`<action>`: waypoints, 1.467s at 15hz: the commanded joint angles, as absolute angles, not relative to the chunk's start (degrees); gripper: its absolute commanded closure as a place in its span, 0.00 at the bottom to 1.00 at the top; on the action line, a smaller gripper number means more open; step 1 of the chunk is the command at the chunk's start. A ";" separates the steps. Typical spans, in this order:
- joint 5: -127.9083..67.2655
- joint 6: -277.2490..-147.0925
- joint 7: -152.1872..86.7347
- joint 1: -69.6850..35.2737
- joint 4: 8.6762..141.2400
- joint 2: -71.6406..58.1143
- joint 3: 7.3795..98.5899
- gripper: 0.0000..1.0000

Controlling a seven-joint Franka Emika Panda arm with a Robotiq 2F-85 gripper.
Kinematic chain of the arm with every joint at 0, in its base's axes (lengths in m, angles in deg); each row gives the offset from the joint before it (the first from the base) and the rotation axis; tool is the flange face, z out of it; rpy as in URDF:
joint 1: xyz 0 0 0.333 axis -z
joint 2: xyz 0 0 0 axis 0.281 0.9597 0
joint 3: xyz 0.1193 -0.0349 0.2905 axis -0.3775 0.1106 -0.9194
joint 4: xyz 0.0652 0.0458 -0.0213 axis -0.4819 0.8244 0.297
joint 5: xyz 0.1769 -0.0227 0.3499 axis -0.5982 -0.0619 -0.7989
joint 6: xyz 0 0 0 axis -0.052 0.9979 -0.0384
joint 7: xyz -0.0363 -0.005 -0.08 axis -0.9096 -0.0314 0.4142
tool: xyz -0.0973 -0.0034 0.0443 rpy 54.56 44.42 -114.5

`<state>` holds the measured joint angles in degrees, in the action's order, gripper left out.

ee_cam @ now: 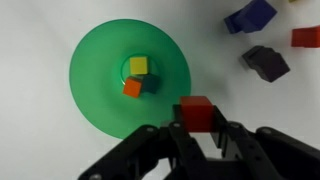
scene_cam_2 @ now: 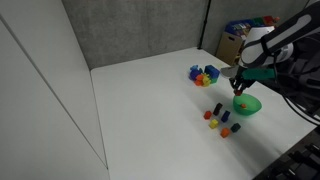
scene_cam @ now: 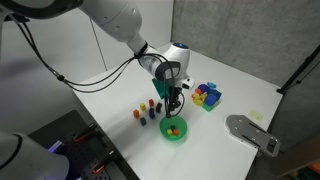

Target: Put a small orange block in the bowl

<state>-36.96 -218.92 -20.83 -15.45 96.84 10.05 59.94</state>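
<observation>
The bright-green bowl (ee_cam: pixel 90 70) sits on the white table and shows in both exterior views (scene_cam: pixel 174 131) (scene_cam_2: pixel 246 105). Inside it lie a yellow block (ee_cam: pixel 138 66), a small orange block (ee_cam: pixel 132 88) and a dark block partly under them. My gripper (ee_cam: pixel 197 125) hangs just above the bowl (scene_cam: pixel 174 108) (scene_cam_2: pixel 240 88). Its fingers are shut on a small red-orange block (ee_cam: pixel 196 112), held over the bowl's near rim.
Several small coloured blocks stand on the table beside the bowl (scene_cam: pixel 148 110) (scene_cam_2: pixel 220 118); a blue (ee_cam: pixel 250 15), a dark (ee_cam: pixel 265 62) and a red one (ee_cam: pixel 306 37) show in the wrist view. A blue-yellow-purple toy heap (scene_cam: pixel 207 96) (scene_cam_2: pixel 203 74) lies beyond. A grey object (scene_cam: pixel 250 132) lies nearby.
</observation>
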 commanded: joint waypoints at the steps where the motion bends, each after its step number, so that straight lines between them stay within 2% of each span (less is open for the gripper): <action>1: -34.87 -220.72 -20.52 -13.71 99.91 9.49 61.74 0.91; 14: -34.80 -230.00 -21.54 -12.11 98.78 19.18 62.52 0.91; 15: -35.11 -229.66 -21.96 -11.79 98.82 19.06 62.13 0.59; 16: -35.23 -229.41 -22.25 -11.66 99.01 18.76 61.90 0.45; 17: -35.53 -229.13 -22.74 -11.34 99.32 18.08 61.39 0.39; 21: -35.83 -226.62 -24.27 -11.51 100.66 13.73 59.77 0.06; 22: -35.78 -225.62 -24.61 -11.73 101.03 12.08 59.25 0.01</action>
<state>-34.97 -228.90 -21.98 -12.47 99.47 17.23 61.04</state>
